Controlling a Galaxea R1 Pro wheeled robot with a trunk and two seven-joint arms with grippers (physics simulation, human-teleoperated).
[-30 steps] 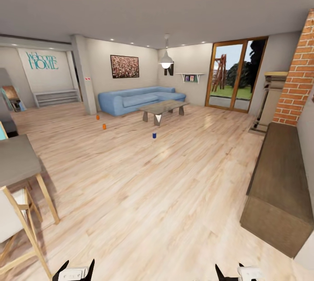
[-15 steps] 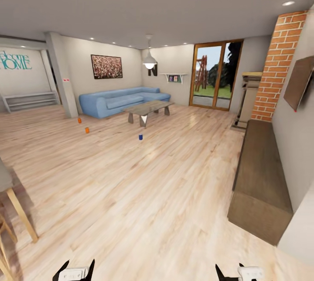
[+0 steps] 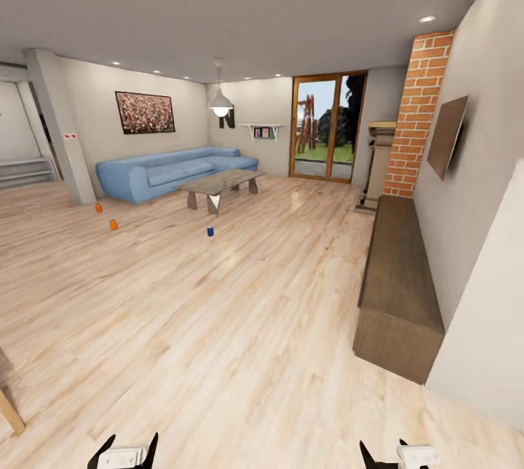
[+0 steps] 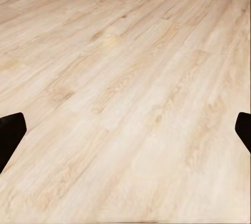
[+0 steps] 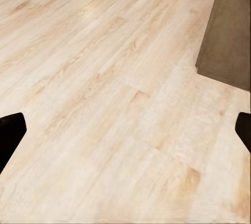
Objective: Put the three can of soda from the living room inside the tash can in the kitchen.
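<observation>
From my head view I see all three cans on the wood floor (image 3: 240,309), far off, none picked up yet: two orange cans (image 3: 113,224) near the blue sofa (image 3: 164,174), one blue can (image 3: 210,231) by the wooden low table (image 3: 218,183). So the job has barely begun. My left pincer (image 3: 124,452) and right pincer (image 3: 393,454) hold nothing.

My left wrist view shows spread black tips over smooth, pale planks, the little round blue can far ahead.

My right wrist view shows spread tips too, and a dark, boxy wood cabinet (image 5: 230,41)

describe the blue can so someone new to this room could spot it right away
Find the blue sofa, then the low table before it. The blue can stands alone on the wood floor just ahead of that table; the two orange cans stand farther left.
</observation>
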